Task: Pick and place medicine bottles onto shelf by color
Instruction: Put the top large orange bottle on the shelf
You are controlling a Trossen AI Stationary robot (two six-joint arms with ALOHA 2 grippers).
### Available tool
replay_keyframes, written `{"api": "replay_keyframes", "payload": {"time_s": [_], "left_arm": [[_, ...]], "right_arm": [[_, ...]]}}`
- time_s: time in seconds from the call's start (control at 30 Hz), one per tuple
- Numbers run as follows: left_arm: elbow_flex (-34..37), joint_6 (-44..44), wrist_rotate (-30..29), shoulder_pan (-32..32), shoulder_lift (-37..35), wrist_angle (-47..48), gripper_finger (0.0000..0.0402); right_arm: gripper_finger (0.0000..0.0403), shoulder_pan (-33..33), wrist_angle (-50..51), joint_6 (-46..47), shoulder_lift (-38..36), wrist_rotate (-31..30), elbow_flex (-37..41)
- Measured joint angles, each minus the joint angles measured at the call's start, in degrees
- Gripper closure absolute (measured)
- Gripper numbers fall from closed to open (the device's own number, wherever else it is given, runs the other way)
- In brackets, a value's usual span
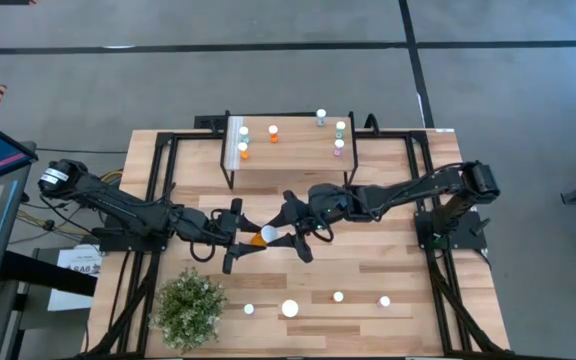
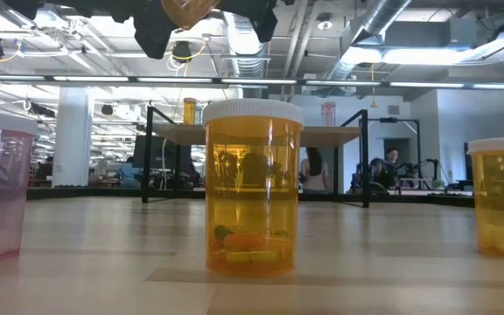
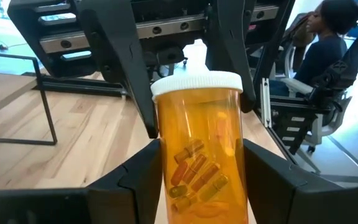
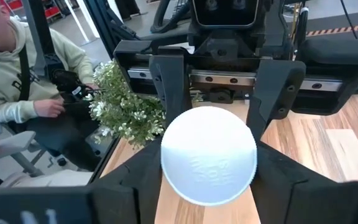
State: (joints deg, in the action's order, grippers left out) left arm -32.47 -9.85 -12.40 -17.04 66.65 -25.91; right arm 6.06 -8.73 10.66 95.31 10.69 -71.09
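An orange bottle (image 1: 258, 237) with a clear amber body, a ribbed white cap and capsules inside hangs in the air over the middle of the table (image 1: 388, 270), tilted with its cap up between the two arms. The left end effector (image 3: 201, 180) grasps its body, one finger on each side. The right end effector (image 4: 209, 162) meets it from the right, cap end toward it, with its fingers on both sides of the cap; whether they press on it I cannot tell.

The shelf (image 1: 298, 150) stands at the far edge of the table, with small bottles along it: orange ones toward its left, pale green and pink ones toward its right. Bare wood lies between the shelf's near edge and the held bottle.

Along the near edge stand four more white-capped bottles (image 1: 290, 309) in a loose row, well apart from one another, with a green plant (image 1: 190, 308) at the near left. The low view shows an orange one (image 2: 252, 188) closest.
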Motion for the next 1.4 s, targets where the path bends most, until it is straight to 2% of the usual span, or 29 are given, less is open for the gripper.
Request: {"api": "replay_keyframes", "payload": {"time_s": [0.27, 0.47, 0.7, 1.0, 1.17, 1.4], "left_arm": [[0.0, -0.45, -0.67, 0.02, 0.0, -0.02, 0.0214], [0.0, -0.9, -4.61, 0.07, -0.21, 0.49, 0.0156], [0.0, -1.72, -11.32, 0.03, -6.12, 9.58, 0.0096], [-0.02, -1.69, -21.02, -1.37, -14.98, 19.63, 0.0083], [-0.01, -1.57, -22.43, -2.08, -15.32, 21.21, 0.0083], [-0.02, -0.18, -23.28, -2.05, -15.34, 21.31, 0.0083]], "right_arm": [[0.0184, -1.01, 0.04, -0.06, 0.01, 0.35, 0.0], [0.0191, -2.83, 0.39, -0.17, 0.0, 0.31, 0.0], [0.0185, -6.08, 0.93, -0.15, -0.81, 0.11, -0.17], [0.0187, -13.34, 14.57, -0.94, -1.49, -1.34, -8.33], [0.0181, -18.4, 26.53, -4.26, -1.51, -7.44, -14.71], [0.0183, -28.91, 33.97, -3.18, -1.49, -8.07, -17.51]]}}
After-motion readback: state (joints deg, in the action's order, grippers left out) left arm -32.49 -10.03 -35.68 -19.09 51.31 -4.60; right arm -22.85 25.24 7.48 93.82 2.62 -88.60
